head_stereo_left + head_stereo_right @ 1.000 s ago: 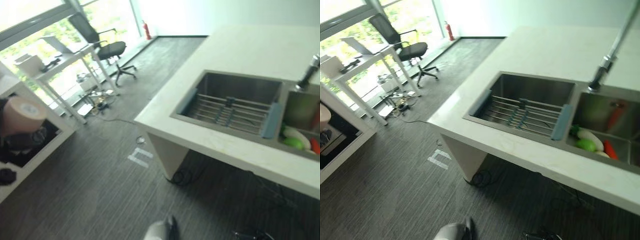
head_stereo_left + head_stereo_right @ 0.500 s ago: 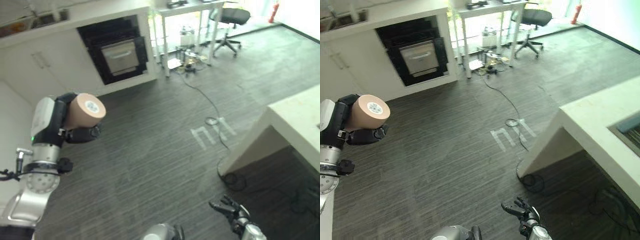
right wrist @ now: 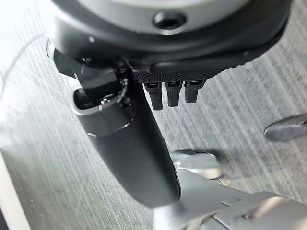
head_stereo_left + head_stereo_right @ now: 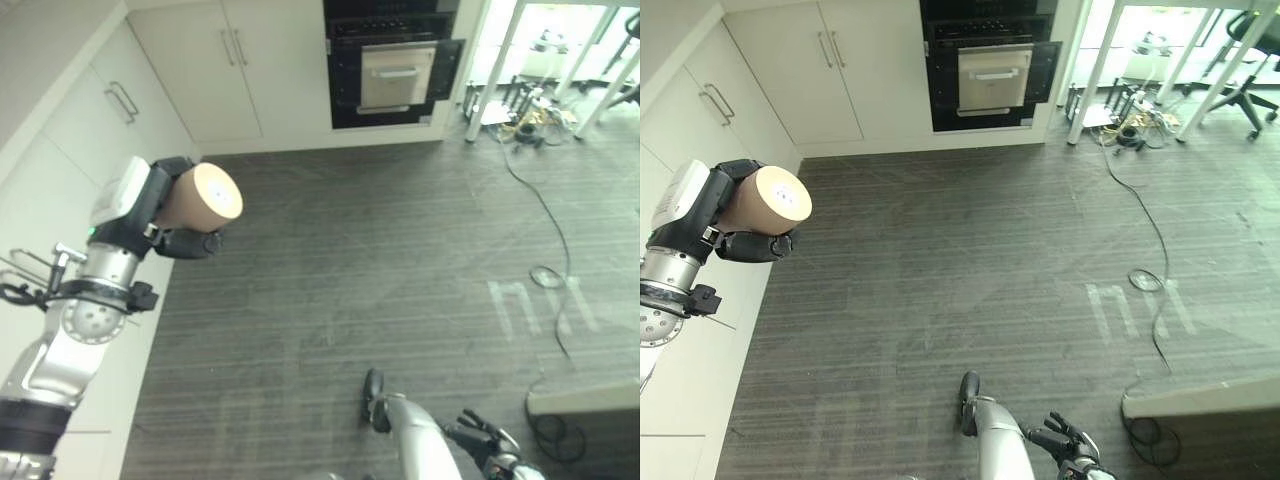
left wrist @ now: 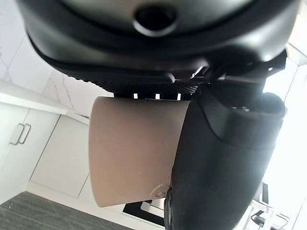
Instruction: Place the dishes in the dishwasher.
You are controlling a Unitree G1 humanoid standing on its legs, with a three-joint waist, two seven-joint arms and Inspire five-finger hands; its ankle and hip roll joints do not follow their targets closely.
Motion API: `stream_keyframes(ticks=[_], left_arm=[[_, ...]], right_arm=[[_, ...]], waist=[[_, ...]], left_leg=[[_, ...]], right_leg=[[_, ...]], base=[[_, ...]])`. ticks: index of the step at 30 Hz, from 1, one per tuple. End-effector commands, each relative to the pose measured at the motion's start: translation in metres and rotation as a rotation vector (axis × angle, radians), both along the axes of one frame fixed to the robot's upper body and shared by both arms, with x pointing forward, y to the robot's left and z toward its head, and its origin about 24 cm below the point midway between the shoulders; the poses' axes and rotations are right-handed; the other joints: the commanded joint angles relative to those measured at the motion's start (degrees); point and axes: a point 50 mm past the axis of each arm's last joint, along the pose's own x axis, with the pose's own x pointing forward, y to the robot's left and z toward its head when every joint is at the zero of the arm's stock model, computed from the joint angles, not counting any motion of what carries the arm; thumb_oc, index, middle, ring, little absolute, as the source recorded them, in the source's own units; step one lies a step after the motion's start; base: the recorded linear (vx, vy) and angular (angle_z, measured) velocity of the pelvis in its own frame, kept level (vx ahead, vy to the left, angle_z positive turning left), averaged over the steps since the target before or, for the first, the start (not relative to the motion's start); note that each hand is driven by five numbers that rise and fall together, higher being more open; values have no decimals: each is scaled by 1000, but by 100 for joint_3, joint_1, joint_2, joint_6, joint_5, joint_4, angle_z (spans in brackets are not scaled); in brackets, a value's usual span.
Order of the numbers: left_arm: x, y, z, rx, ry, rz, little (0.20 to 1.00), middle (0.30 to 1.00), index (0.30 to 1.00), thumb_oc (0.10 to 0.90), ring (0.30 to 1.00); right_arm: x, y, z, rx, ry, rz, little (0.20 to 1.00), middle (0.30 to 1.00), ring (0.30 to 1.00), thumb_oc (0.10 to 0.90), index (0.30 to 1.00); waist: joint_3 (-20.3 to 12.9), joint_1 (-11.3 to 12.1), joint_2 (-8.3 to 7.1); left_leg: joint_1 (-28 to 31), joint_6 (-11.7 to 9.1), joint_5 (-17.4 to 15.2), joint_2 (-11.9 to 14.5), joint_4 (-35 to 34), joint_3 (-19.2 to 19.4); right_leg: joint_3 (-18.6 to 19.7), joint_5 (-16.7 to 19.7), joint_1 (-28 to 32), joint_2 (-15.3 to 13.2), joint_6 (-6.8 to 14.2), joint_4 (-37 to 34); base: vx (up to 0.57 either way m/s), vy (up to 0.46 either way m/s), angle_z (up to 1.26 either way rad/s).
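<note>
Dark striped carpet floor (image 4: 970,250) fills the middle of the room, with white handled cabinets (image 4: 790,70) at eleven o'clock and a black built-in dishwasher with a pale front panel (image 4: 990,70) at twelve o'clock, well apart from the robot. At nine o'clock the left hand (image 4: 735,240) is raised beside the white counter (image 4: 40,70), its fingers (image 5: 225,163) and thumb clamped round a tan, smooth-sided cylindrical cup (image 4: 765,200) held on its side with the flat base toward the camera. At five o'clock, low by the floor, the right hand (image 4: 1065,440) hangs with fingers apart and relaxed, holding nothing.

Carrying appears to be the step in hand, with the cup not yet near the machine. To do it well, I would keep the grip firm and the cup level while walking toward twelve o'clock, steering clear of the black cable on the floor (image 4: 1145,230) at three o'clock. The free hand will likely be needed for the door, whose state I cannot tell.
</note>
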Motion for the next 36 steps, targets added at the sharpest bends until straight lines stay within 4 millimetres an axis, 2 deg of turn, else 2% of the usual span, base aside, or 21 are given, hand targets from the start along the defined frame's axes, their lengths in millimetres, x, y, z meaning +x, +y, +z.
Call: stream_keyframes(ticks=[1, 2, 3, 5, 6, 7, 8, 10, 12, 14, 19, 20, 21, 22, 23, 25, 27, 31, 32, 34, 36], left_arm=[[-12, -3, 73, 100, -286, -38, 300, 300, 300, 400, 300], [-12, -4, 73, 103, -287, -37, 300, 300, 300, 400, 300], [-14, -3, 73, 103, -291, -39, 300, 300, 300, 400, 300], [-20, -3, 76, 93, -297, -61, 300, 300, 300, 400, 300], [-21, -5, 78, 92, -299, -74, 300, 300, 300, 400, 300], [-21, -8, 81, 112, -299, -101, 300, 300, 300, 400, 300], [-20, -8, 81, 114, -298, -104, 300, 300, 300, 400, 300], [-22, -4, 81, 121, -292, -97, 300, 300, 300, 400, 300], [-25, 2, 75, 124, -272, -69, 300, 300, 300, 400, 300], [-28, 3, 69, 131, -264, -68, 300, 300, 300, 400, 300], [-39, 8, 49, 127, -258, -68, 300, 300, 300, 400, 300], [-41, 7, 46, 134, -246, -73, 300, 300, 300, 400, 300], [-42, 6, 46, 136, -245, -76, 300, 300, 300, 400, 300], [-42, 5, 46, 139, -245, -81, 300, 300, 300, 400, 300], [-41, 5, 48, 141, -242, -81, 300, 300, 300, 400, 300], [-40, 6, 53, 134, -244, -77, 300, 300, 300, 400, 300], [-39, 6, 56, 130, -255, -66, 300, 300, 300, 400, 300], [-39, 6, 56, 129, -257, -63, 300, 300, 300, 400, 300], [-31, 2, 61, 114, -289, -49, 300, 300, 300, 400, 300], [-28, 4, 65, 108, -292, -54, 300, 300, 300, 400, 300], [-28, 8, 67, 114, -294, -51, 300, 300, 300, 400, 300]], right_arm=[[22, -9, 12, -36, -74, 32, 900, 900, 900, 800, 900], [23, -11, 14, -39, -78, 42, 900, 900, 900, 800, 900], [25, -12, 16, -56, -87, 81, 900, 900, 900, 800, 900], [26, -22, 21, -91, -111, 82, 900, 900, 900, 800, 900], [26, -28, 23, -92, -122, 50, 900, 900, 900, 800, 900], [24, -39, 26, -95, -142, 10, 900, 900, 900, 800, 900], [23, -41, 27, -96, -144, 16, 900, 900, 900, 800, 900], [25, -42, 27, -102, -145, 37, 900, 900, 900, 800, 900], [29, -36, 25, -104, -125, 55, 900, 900, 900, 800, 900], [28, -34, 23, -103, -112, 42, 900, 900, 900, 800, 900], [27, -28, 19, -106, -87, 27, 900, 900, 900, 800, 900], [22, -24, 15, -111, -76, 36, 900, 900, 900, 800, 900], [21, -22, 14, -118, -78, 46, 900, 900, 900, 800, 900], [22, -19, 15, -139, -92, 70, 900, 900, 900, 800, 900], [24, -16, 16, -150, -112, 88, 900, 900, 900, 800, 900], [28, -13, 19, -154, -147, 109, 900, 900, 900, 800, 900], [35, -11, 24, -166, -190, 153, 900, 900, 900, 800, 900], [36, -11, 25, -169, -198, 161, 900, 900, 900, 800, 900], [66, -5, 44, -201, -336, 236, 900, 900, 900, 800, 900], [70, -4, 48, -216, -355, 266, 900, 900, 900, 800, 900], [73, -2, 51, -224, -365, 284, 900, 900, 900, 800, 900]], waist=[[-439, -91, -12], [-471, -104, 27], [-478, -105, 9], [-378, 23, -162], [-321, 81, -265], [-207, 216, -305], [-175, 276, -323], [-109, 444, -344], [-19, 743, -281], [0, 904, -209], [-185, 971, -86], [-294, 967, -68], [-346, 954, 2], [-335, 884, 109], [-242, 795, 159], [-171, 709, 259], [-101, 633, 271], [-99, 615, 295], [66, 249, -158], [26, 199, -186], [-16, 224, -200]], left_leg=[[-240, -412, 215, 919, 502, 29], [-31, -581, 679, 1058, 502, 65], [168, -794, 1383, 1176, 616, 108], [-643, -1066, 2058, 1135, 2592, 180], [-1235, -1066, 2029, 1089, 3295, 309], [-2157, -932, 1768, 1070, 3508, 456], [-2365, -825, 1607, 1011, 3234, 511], [-2731, -683, 1636, 958, 2095, 642], [-3297, -758, 2090, 850, 927, 477], [-3603, -839, 2450, 866, 502, 401], [-3321, -592, 1704, 923, 502, 604], [-3094, -474, 1419, 937, 502, 641], [-2994, -393, 1314, 996, 502, 622], [-2815, -277, 1184, 1034, 502, 517], [-2595, -151, 1060, 1005, 502, 407], [-2369, -49, 943, 1086, 502, 281], [-2132, -43, 807, 1125, 502, 222], [-2106, -56, 786, 1156, 502, 205], [-1415, -160, 14, 927, 502, -352], [-1195, -250, -202, 1019, 502, -578], [-1000, -410, -326, 1210, 502, -687]], right_leg=[[507, 227, 520, -471, 1975, -505], [489, 100, 598, -387, 1874, -505], [476, -52, 722, -341, 1723, -505], [578, -328, 1116, -364, 1426, -505], [660, -409, 1253, -407, 1358, -505], [796, -534, 1494, -363, 1349, -505], [877, -569, 1570, -361, 1387, -505], [1130, -694, 1726, -290, 1444, -505], [1584, -962, 2059, -42, 1470, -505], [1762, -1040, 2214, 96, 1434, -505], [1675, -1311, 2624, 5, 1594, -505], [1470, -1316, 2836, -66, 1693, -505], [1335, -960, 2899, -73, 1780, -505], [1221, -589, 2835, -88, 1885, -136], [1132, -488, 2510, -165, 1972, 824], [979, -269, 1918, -286, 2022, 1565], [884, -301, 1442, -476, 1973, 1495], [851, -279, 1437, -469, 1962, 1365], [1830, 545, 452, -1317, 2393, -505], [2312, 611, 205, -1419, 2496, -505], [2398, 705, 323, -1525, 2552, -505]], base=[[366, -160, 5], [460, -218, 7], [506, -276, 13], [437, -333, -3], [372, -294, -38], [334, -160, -70], [388, -53, -66], [471, 122, -80], [559, 196, -77], [341, 146, -149], [273, 201, -129], [295, 185, -71], [344, 226, -62], [267, 197, -47], [226, 166, -3], [126, 94, 27], [139, -42, 13], [207, -199, -16], [826, -831, 8], [752, -715, 77], [450, -456, 73]])
